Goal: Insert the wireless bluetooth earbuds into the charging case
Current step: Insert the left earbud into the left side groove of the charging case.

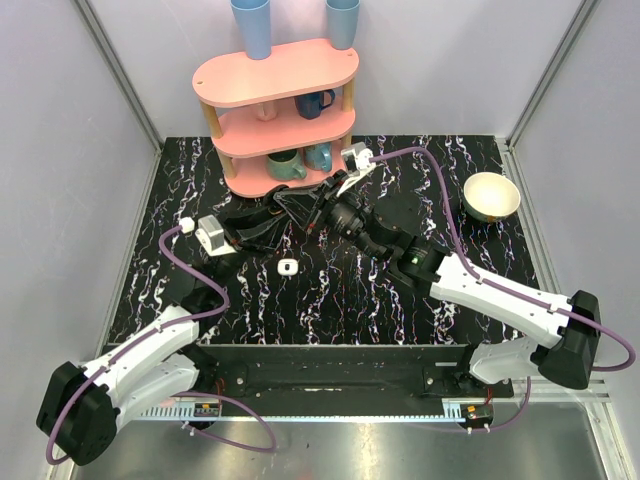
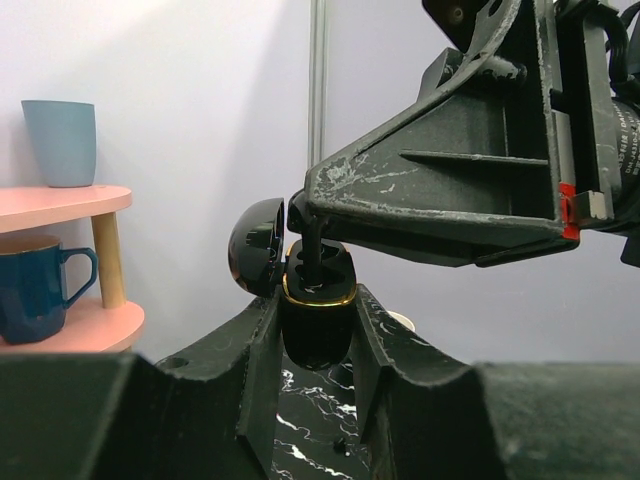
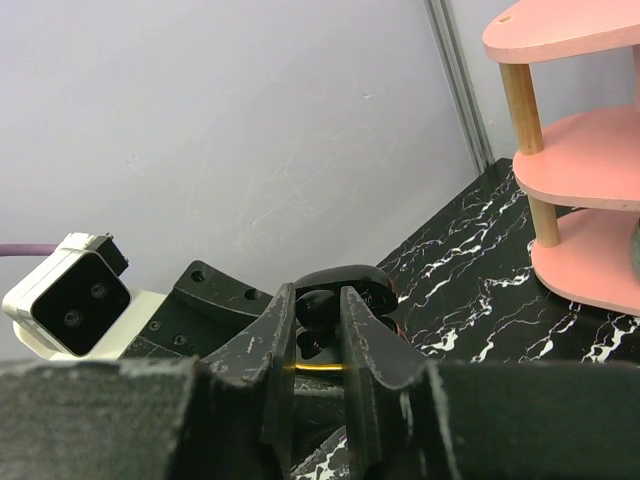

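L side: left gripper point(image 1: 286, 213) reaches in from the near-left corner over the black marbled table point(image 1: 180, 190). In the left wrist view its fingers point(image 2: 262, 340) are clamped on both sides of the charging case point(image 2: 317, 335), a glossy black body w/ a gold rim, held upright above the table. The lid point(image 2: 258, 245) is swung open to the left.

Just right of that, top view: one small white block point(image 1: 288, 267) lies on the table, nearer the arm bases than the two grippers and touching neither. An earbud isn't clearly visible in any view.

Behind, centre-left: pink 3-tier shelf point(image 1: 275, 75) w/ two light blue tumblers point(image 1: 251, 25) on top, a navy mug point(image 1: 315, 102) on the middle tier and teal mugs point(image 1: 285, 165) on the bottom tier.

Centre: right gripper point(image 1: 312, 213) comes in from the right and meets the left one tip to tip. In the left wrist view its tips point(image 2: 310, 235) point down into the case's open mouth. In the right wrist view its fingers point(image 3: 275, 350) stand close together w/ a slim gap, something dark and glossy in it. Can't tell if that's pinched or just the case behind, so its grip is unclear.

Far right: cream bowl point(image 1: 491, 195) on the table, well apart from both arms.
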`<action>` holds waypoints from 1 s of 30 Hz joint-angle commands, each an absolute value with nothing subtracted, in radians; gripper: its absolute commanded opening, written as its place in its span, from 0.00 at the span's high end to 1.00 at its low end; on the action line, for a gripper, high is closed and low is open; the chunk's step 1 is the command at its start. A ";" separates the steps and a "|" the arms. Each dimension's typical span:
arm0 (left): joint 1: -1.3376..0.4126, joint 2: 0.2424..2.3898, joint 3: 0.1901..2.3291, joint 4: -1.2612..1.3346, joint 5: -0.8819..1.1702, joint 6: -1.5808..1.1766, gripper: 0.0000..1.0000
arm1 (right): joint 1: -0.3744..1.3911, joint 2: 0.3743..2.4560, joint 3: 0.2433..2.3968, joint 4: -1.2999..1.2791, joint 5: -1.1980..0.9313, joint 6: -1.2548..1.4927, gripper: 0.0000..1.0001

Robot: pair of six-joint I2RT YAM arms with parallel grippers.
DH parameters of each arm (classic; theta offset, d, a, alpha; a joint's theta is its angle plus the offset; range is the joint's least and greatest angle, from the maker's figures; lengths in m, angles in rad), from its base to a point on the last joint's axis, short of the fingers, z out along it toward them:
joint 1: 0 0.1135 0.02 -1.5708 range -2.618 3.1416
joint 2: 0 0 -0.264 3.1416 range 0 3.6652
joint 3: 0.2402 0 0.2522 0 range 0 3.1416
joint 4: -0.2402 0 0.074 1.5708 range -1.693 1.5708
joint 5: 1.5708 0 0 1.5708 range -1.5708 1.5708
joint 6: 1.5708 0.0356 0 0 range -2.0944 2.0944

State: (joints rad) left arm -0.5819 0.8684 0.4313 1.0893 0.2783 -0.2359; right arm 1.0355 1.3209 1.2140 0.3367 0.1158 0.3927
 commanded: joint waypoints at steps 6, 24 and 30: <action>-0.594 0.861 0.431 1.135 0.219 -0.232 1.00 | 1.046 1.319 1.186 0.449 0.121 0.408 0.89; -0.601 0.856 0.422 1.121 0.206 -0.226 1.00 | 1.046 1.295 1.186 0.469 0.152 0.376 0.89; -0.603 0.865 0.420 1.120 0.207 -0.219 1.00 | 1.046 1.296 1.190 0.462 0.129 0.393 0.89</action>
